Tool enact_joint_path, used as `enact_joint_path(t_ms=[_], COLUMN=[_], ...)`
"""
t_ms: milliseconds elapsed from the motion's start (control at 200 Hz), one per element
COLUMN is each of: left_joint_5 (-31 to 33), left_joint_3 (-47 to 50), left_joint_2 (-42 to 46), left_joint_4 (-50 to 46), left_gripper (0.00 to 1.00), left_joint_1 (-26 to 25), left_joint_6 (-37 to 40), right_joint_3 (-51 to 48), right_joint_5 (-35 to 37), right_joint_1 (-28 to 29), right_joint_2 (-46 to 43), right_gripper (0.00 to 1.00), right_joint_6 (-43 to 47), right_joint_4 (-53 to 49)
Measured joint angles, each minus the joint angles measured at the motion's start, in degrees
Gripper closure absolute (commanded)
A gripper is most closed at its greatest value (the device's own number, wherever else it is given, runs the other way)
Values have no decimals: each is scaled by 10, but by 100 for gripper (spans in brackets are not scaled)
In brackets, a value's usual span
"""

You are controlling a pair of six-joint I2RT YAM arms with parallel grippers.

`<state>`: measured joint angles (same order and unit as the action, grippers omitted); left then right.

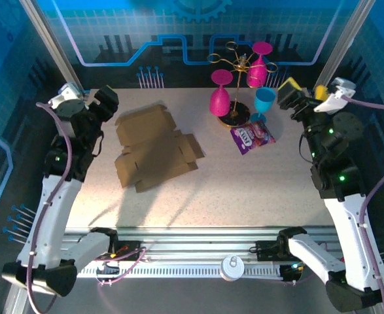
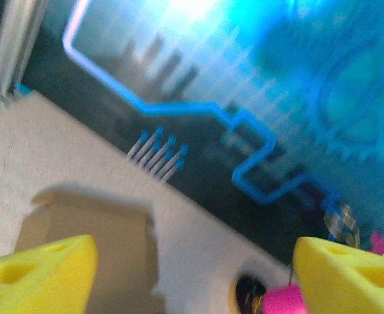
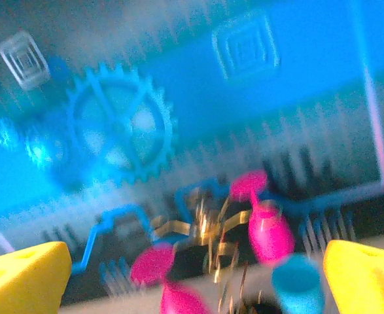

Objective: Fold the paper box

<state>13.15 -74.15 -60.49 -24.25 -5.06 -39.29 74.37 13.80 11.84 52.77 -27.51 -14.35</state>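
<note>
Brown kraft paper box point(image 1: 156, 152) lies mostly flat on the worktop point(image 1: 244, 190), left of centre; the left claw point(image 1: 106, 100) hangs near its far-left corner, fingers spread, empty; the right claw point(image 1: 303, 90) gapes wide too, beside the goblet stand point(image 1: 239, 85).

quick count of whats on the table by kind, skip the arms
paper box: 1
pink goblets: 2
blue cup: 1
gold rack: 1
purple snack packet: 1
total: 6
</note>
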Motion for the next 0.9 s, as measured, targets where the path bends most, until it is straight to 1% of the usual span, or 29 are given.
enact_joint_path(t_ms=[30,50,115,145,185,210,270,320,395,465,525,590,645,785,901], left_joint_5=[-24,-38,-77,-92,-108,-116,-133,-146,-165,-187,-198,-204,-203,-200,-207], left_joint_3=[-12,-18,-24,-24,-21,-18,-6,4,21,36,42,50,59,75,85], left_joint_2=[-18,-31,-64,-77,-94,-103,-127,-148,-190,-246,-292,-339,-368,-409,-437], left_joint_4=[-26,-45,-101,-127,-158,-171,-200,-213,-215,-208,-198,-183,-170,-152,-125], left_gripper=[47,52,57,62,69,71,74,75,78,80,81,82,83,84,84], left_joint_1=[0,0,0,1,2,3,7,12,23,32,35,36,36,38,37], left_joint_6=[-13,-17,-35,-40,-39,-40,-33,-25,-17,-11,-8,3,15,40,54], right_joint_3=[21,37,66,65,47,27,-42,-116,-220,-304,-342,-354,-355,-354,-353], right_joint_5=[0,3,11,12,9,5,-16,-37,-76,-116,-140,-156,-164,-177,-187], right_joint_1=[16,31,82,105,139,155,187,207,228,243,253,266,278,306,318], right_joint_2=[16,30,66,78,87,87,78,66,68,104,152,202,239,325,398], right_gripper=[0,0,0,3,11,14,18,20,27,28,28,29,32,38,40], right_joint_6=[-17,-28,-57,-70,-91,-105,-146,-193,-260,-331,-374,-408,-429,-488,-535], right_joint_4=[-47,-80,-156,-179,-207,-212,-213,-186,-120,-42,10,51,94,225,320])
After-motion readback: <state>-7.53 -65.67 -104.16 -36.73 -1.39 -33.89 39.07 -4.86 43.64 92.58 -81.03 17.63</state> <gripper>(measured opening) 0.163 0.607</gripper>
